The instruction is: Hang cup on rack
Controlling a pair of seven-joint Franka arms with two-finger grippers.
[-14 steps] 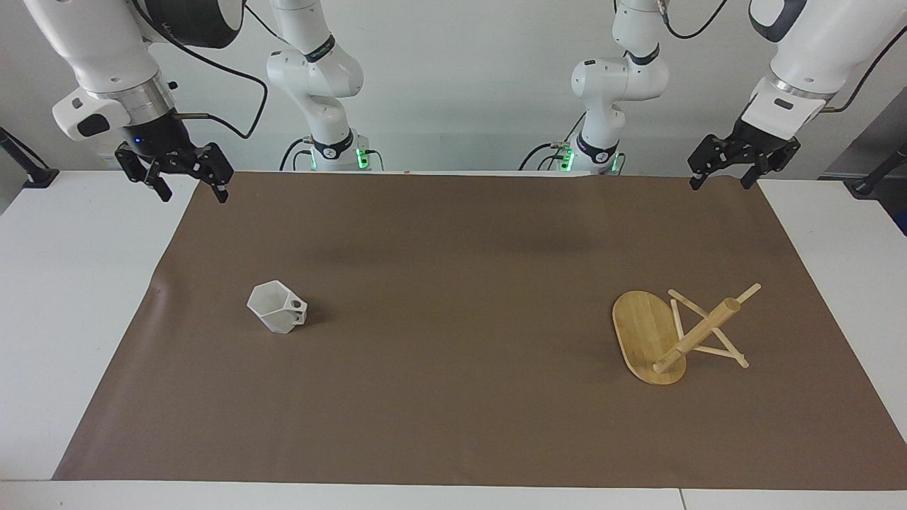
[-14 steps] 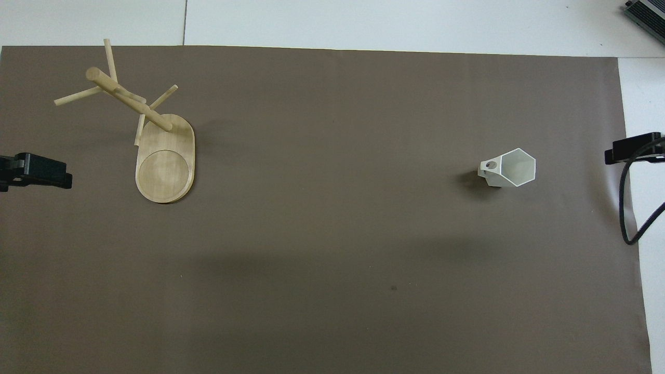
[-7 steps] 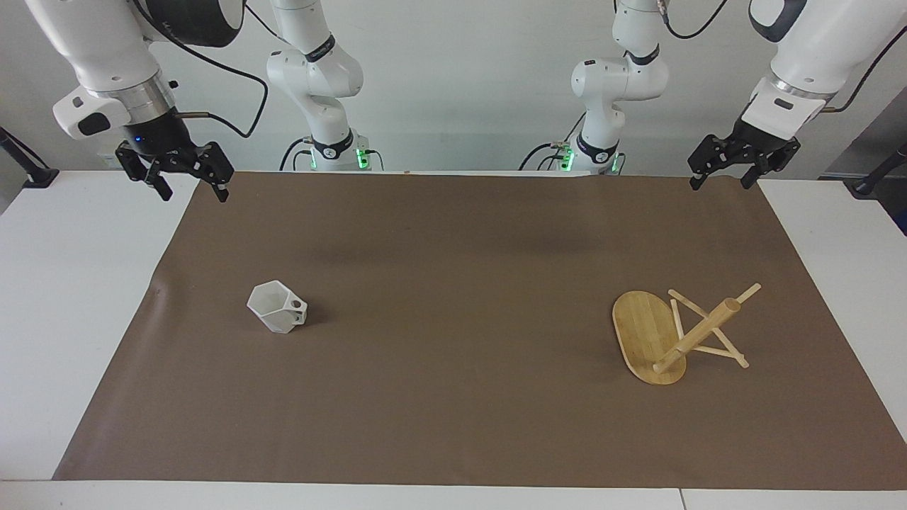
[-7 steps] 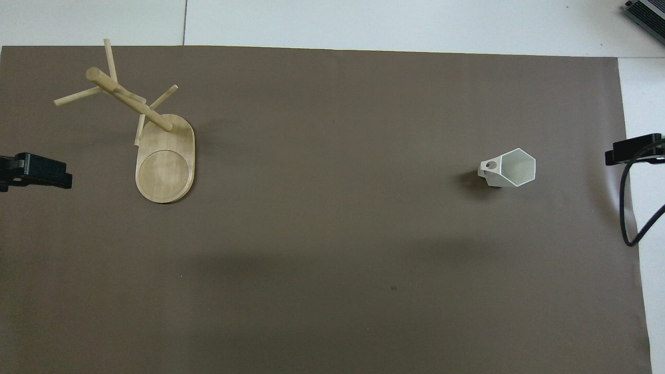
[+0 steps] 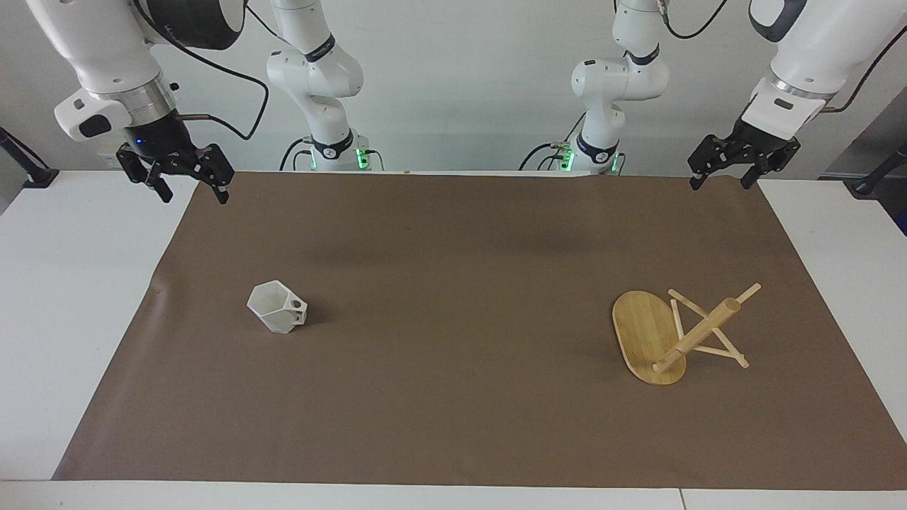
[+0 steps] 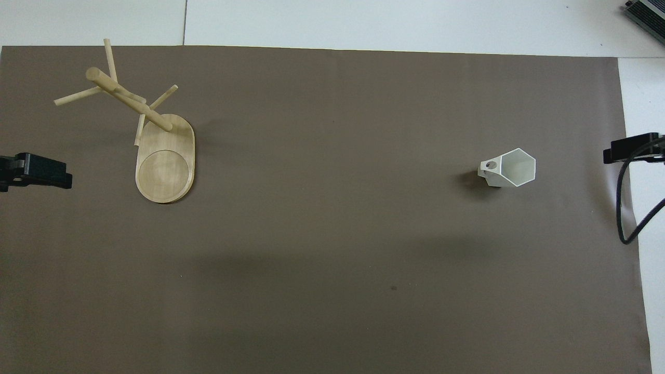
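Cup (image 5: 277, 307) upright on the brown mat (image 5: 453, 397), toward the right arm's end of the table (image 5: 64, 319). Rim up, nothing visible inside in the overhead view (image 6: 511, 168); pierced handle turned toward the middle of the mat. Not touched by either arm.

Rack (image 5: 669, 336) well apart from the cup, toward the left arm's end of the table. Standing on its oval base (image 6: 165, 166), pole at the end of the base farther from the robots; pegs bare, nothing hung. Round recess in the base also empty.

Progress: nothing done yet, judging by the layout. No grasp, no lift, no transfer. Left to do: reach and grip the cup, carry it across to the rack, thread the handle hole onto a peg, let go. Likely hardest part: lining the small hole up with a thin peg.

Right end effector (image 5: 186, 185) raised over the near-robot corner of the mat at the right arm's end, fingers spread, carrying nothing. Closer of the two to the cup, so the probable one to pick.

Left end effector (image 5: 718, 178) raised over the matching corner at the left arm's end, fingers apart, empty, waiting.
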